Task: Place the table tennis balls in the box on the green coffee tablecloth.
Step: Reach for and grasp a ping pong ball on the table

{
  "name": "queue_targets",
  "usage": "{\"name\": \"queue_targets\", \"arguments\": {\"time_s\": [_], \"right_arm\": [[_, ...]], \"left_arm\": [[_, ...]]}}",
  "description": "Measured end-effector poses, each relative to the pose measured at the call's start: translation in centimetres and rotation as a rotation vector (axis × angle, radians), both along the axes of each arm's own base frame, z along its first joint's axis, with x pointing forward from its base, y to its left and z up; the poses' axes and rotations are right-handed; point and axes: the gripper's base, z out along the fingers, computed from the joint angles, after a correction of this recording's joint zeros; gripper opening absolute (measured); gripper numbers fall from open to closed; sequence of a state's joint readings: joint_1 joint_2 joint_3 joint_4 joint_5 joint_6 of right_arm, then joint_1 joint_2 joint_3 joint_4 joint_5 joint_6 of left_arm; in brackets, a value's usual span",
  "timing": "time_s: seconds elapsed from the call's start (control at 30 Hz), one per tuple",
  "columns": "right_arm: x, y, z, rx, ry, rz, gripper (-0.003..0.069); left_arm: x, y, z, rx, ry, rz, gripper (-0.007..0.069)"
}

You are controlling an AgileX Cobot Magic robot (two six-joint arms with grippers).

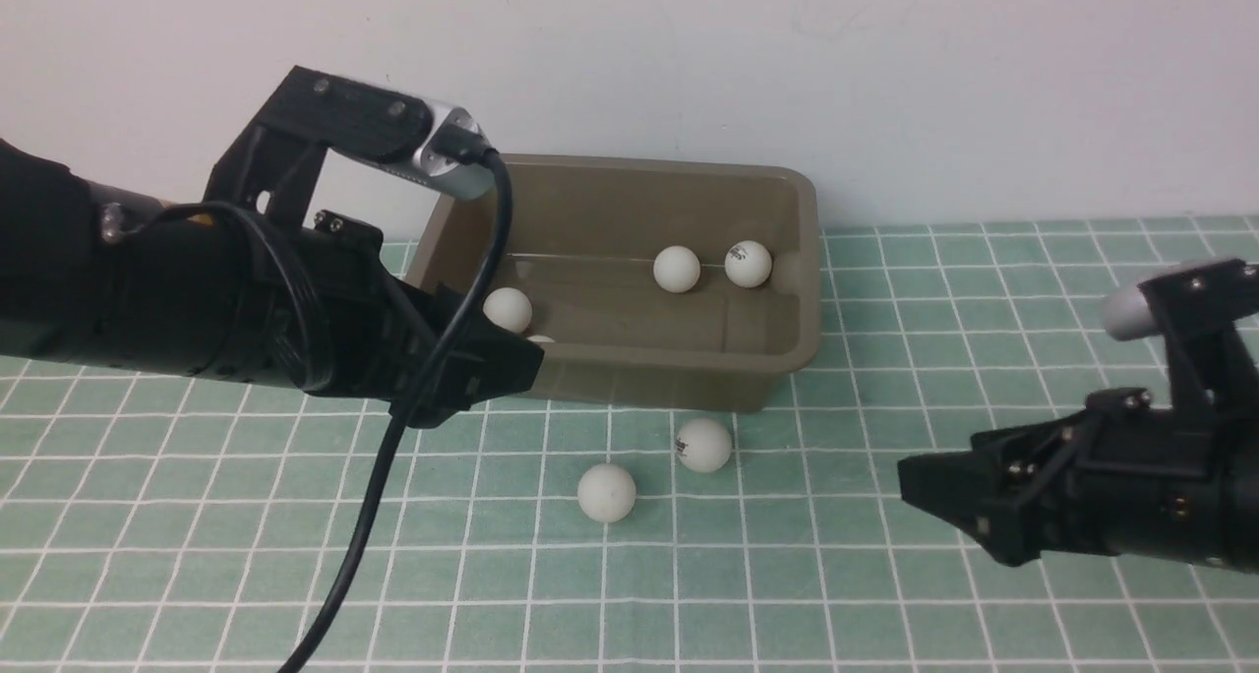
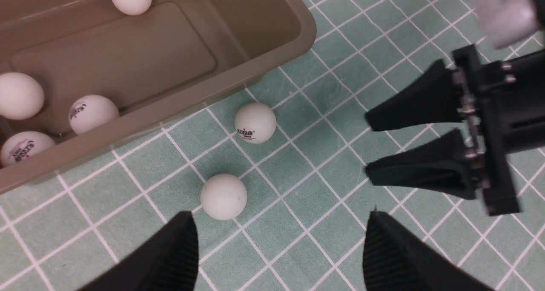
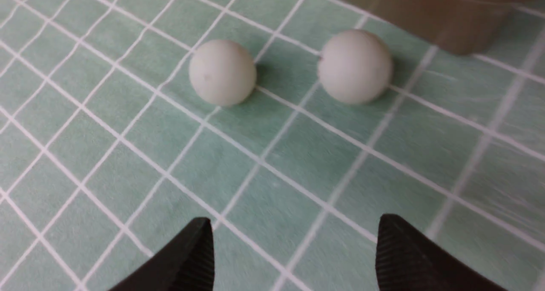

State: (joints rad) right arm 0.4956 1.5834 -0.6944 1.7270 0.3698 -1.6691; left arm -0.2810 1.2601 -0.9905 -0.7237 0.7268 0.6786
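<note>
The box (image 1: 689, 373) stands at the far middle of the green coffee tablecloth (image 1: 885, 614), against the white wall (image 1: 934, 73). Five of the table tennis balls (image 2: 93, 112) lie inside it: three bunched at its left end and two towards its right end. Two more lie on the cloth just in front of the box's near wall. The printed ball (image 1: 704, 445) is the farther one, close to the box but apart from it. The plain ball (image 1: 606, 492) sits nearer and a little to its left, close by but not touching it. The left arm reaches in from the left, slanting down towards the cloth. The left gripper (image 1: 516, 363) hangs at the box's near left corner. Its fingers (image 2: 179, 252) are spread wide with nothing between them, and the plain ball lies on the cloth just ahead of them. A black cable (image 1: 393, 476) droops from the wrist to the near edge. The right arm comes in low from the right, pointing left towards the two loose balls and well apart from them. The right gripper (image 1: 929, 491) has its jaws parted and grips nothing. Its fingers (image 3: 187, 257) frame bare cloth, with both balls lying beyond them.
</note>
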Motion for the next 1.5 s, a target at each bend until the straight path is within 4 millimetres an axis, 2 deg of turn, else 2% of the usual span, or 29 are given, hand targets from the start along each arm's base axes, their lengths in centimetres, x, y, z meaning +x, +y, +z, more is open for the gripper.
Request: {"name": "queue_targets", "arguments": {"time_s": [0.2, 0.37, 0.5, 0.63, 0.97, 1.5], "right_arm": [[2.5, 1.5, -1.0, -0.009, 0.008, 0.000, 0.0461], [4.1, 2.3, -0.2, 0.008, -0.026, -0.008, 0.0461], [5.3, 2.4, -0.6, -0.005, -0.012, -0.083, 0.0461], [5.8, 2.7, -1.1, -0.006, 0.003, -0.104, 0.0461], [6.6, 5.0, -1.4, -0.008, -0.003, -0.115, 0.0461], [8.7, 6.2, -3.7, -0.027, 0.024, -0.137, 0.0461]], "left_arm": [[0.0, 0.0, 0.0, 0.000, 0.000, 0.000, 0.0468], [0.0, 0.0, 0.0, 0.000, 0.000, 0.000, 0.0468], [0.0, 0.0, 0.0, 0.000, 0.000, 0.000, 0.0468], [0.0, 0.0, 0.0, 0.000, 0.000, 0.000, 0.0468], [0.0, 0.0, 0.0, 0.001, 0.000, 0.000, 0.0468], [0.0, 0.0, 0.0, 0.001, 0.000, 0.000, 0.0468]]}}
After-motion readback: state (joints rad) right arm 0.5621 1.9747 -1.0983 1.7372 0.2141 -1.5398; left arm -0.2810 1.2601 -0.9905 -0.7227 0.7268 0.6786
